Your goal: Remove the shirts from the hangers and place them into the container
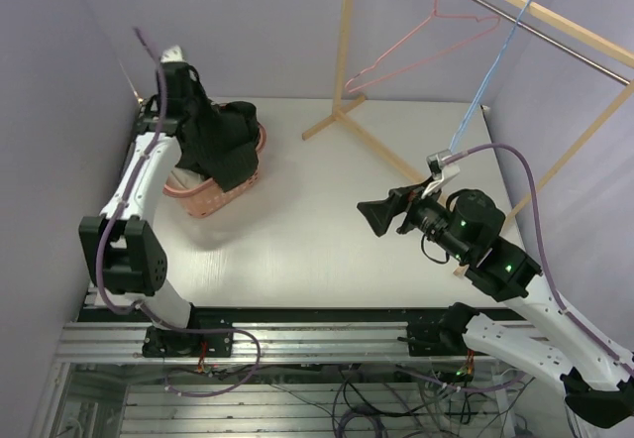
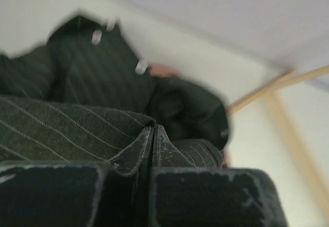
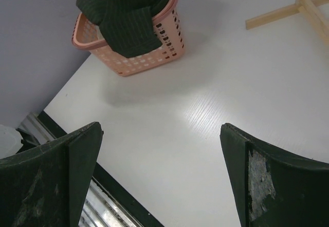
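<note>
The dark pinstriped shirt (image 2: pixel 77 88) is pinched in the left gripper (image 2: pixel 153 142). Its jaws are clamped together, and a fold of striped cloth is squeezed up in the thin seam between them in the left wrist view. From that fold the cloth spreads away toward the upper left of that frame, bunched and blurred.

In the top view the shirt (image 1: pixel 226 146) is a dark heap at the upper left, piled in and over the orange basket (image 1: pixel 203 203). Its length runs from the gripper above down and to the right, onto the basket's near rim. In the right wrist view one flap of it (image 3: pixel 126 21) drapes over the near rim and hangs down the latticed wall (image 3: pixel 154 57), pointing toward the bottom of the frame.

The right gripper (image 1: pixel 381 215) hovers right of centre over the white table (image 1: pixel 317 250), well apart from the basket. Its fingers (image 3: pixel 51 186) are spread wide with nothing between them.

At the upper right of the top view, a pink hanger (image 1: pixel 426 37) and a blue hanger (image 1: pixel 485 81) hang bare from the rail of the wooden rack (image 1: pixel 345 42).
</note>
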`<act>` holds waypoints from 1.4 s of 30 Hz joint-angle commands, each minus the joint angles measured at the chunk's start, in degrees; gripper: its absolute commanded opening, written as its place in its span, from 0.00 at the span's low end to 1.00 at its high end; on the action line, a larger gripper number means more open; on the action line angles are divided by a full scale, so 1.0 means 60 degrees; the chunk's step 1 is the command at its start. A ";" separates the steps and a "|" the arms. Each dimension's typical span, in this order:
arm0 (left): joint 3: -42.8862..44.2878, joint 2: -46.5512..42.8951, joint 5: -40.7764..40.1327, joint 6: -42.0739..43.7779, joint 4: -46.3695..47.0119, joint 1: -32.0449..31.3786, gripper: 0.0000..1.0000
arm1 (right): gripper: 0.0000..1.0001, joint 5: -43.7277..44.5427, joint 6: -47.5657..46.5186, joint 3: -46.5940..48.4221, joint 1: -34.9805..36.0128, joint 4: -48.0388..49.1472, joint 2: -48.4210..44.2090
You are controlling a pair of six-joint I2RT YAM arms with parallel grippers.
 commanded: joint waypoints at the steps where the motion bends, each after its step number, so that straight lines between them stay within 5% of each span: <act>1: -0.0883 0.1141 -0.1118 0.1718 -0.2457 -0.0472 0.07 | 1.00 0.0190 -0.0224 0.0260 -0.0007 -0.0076 -0.0065; 14: -0.0385 0.4591 -0.0757 0.2296 -0.3962 -0.1030 0.16 | 1.00 0.0207 -0.0290 0.0742 -0.0007 -0.0262 0.0277; 20: 0.0480 0.4982 -0.0632 0.2361 -0.3650 -0.1031 0.20 | 1.00 0.0363 -0.0358 0.0818 -0.0007 -0.0325 0.0240; 28: 0.0376 0.3125 -0.0883 0.2253 -0.3267 -0.1030 0.46 | 1.00 0.0613 -0.0364 0.0860 -0.0006 -0.0452 0.0236; 29: 0.0244 0.2677 -0.0922 0.2142 -0.3130 -0.1030 0.58 | 1.00 0.0658 -0.0388 0.0886 -0.0007 -0.0487 0.0255; 30: 0.0045 0.2188 -0.0940 0.2050 -0.2975 -0.1031 0.96 | 1.00 0.0731 -0.0426 0.0920 -0.0007 -0.0532 0.0283; 42: -0.3116 -0.4251 -0.1707 0.1585 0.0349 -0.1031 0.98 | 1.00 0.1788 -0.0551 0.1133 -0.0006 -0.1144 0.0535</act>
